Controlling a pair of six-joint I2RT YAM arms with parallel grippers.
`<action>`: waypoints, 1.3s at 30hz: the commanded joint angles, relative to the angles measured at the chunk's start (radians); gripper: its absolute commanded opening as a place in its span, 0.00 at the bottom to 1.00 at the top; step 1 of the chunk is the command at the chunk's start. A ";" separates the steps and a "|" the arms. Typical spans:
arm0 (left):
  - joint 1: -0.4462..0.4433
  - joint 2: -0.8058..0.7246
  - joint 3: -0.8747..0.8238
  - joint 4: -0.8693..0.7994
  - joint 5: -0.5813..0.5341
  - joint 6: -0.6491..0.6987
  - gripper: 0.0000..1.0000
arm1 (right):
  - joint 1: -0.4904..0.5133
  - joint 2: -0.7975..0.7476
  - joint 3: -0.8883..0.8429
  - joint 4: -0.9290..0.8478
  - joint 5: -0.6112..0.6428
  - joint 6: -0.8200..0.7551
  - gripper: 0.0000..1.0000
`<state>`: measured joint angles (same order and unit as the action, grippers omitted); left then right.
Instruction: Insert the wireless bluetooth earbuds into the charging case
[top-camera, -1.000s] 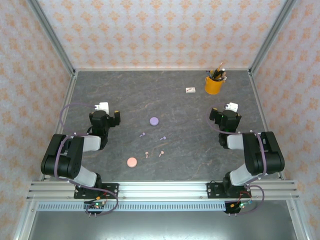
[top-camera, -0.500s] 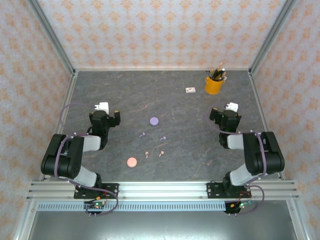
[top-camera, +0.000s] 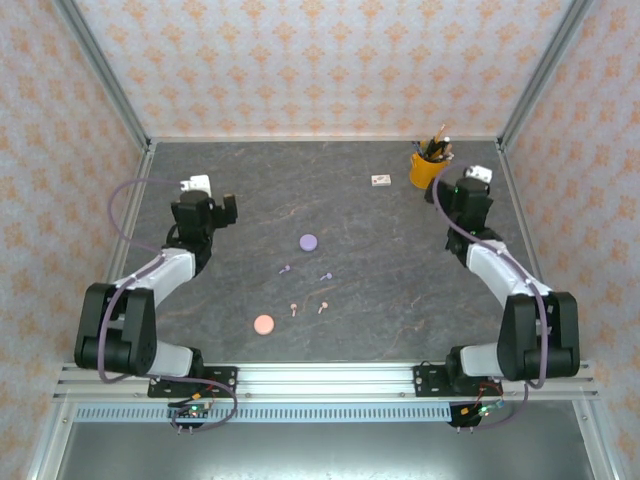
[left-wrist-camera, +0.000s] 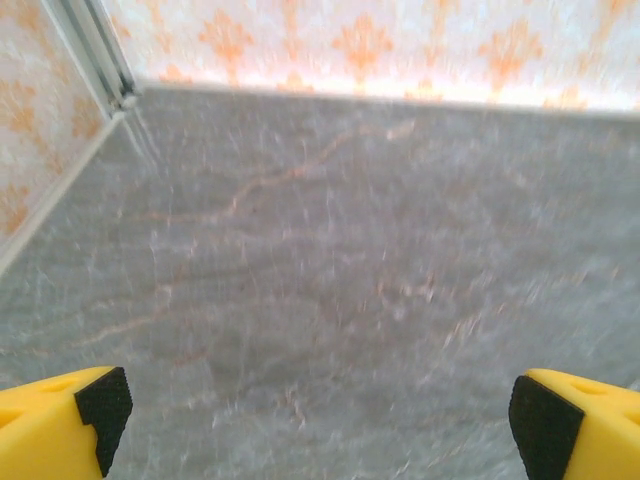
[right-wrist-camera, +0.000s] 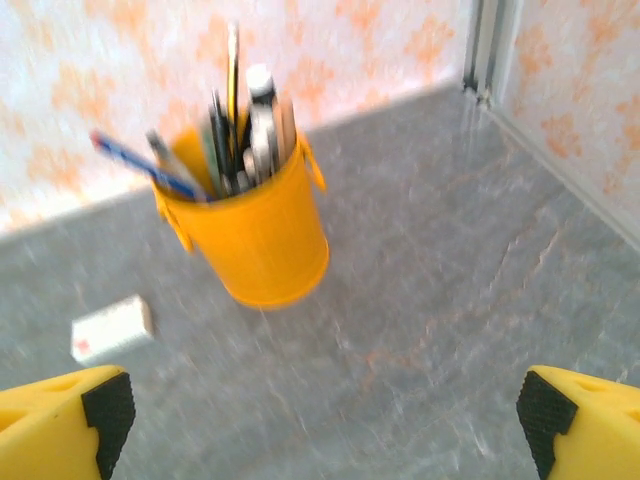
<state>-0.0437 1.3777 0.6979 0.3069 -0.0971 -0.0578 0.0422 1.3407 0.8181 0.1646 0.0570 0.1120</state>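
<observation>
Both gape wide, empty: right hand (right-wrist-camera: 320, 415) may topple the cup (right-wrist-camera: 250, 240) just ahead; left hand (left-wrist-camera: 320, 420) faces only bare table.

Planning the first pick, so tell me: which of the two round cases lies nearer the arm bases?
The pink charging case, lying close in on the left arm's side. The purple charging case sits farther back, away from the bases.
</observation>
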 joint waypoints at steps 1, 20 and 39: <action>-0.008 -0.071 0.075 -0.267 -0.050 -0.150 1.00 | -0.007 0.006 0.134 -0.355 0.029 0.145 1.00; -0.032 -0.086 0.365 -0.844 -0.004 -0.626 1.00 | 0.785 0.202 0.432 -0.849 -0.101 0.395 0.90; 0.257 0.128 0.492 -0.833 0.137 -0.704 1.00 | 1.228 0.802 1.053 -1.178 0.011 0.510 0.86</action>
<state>0.1951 1.4937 1.1549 -0.5167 0.0219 -0.7380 1.2446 2.0903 1.7916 -0.8845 0.0128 0.5957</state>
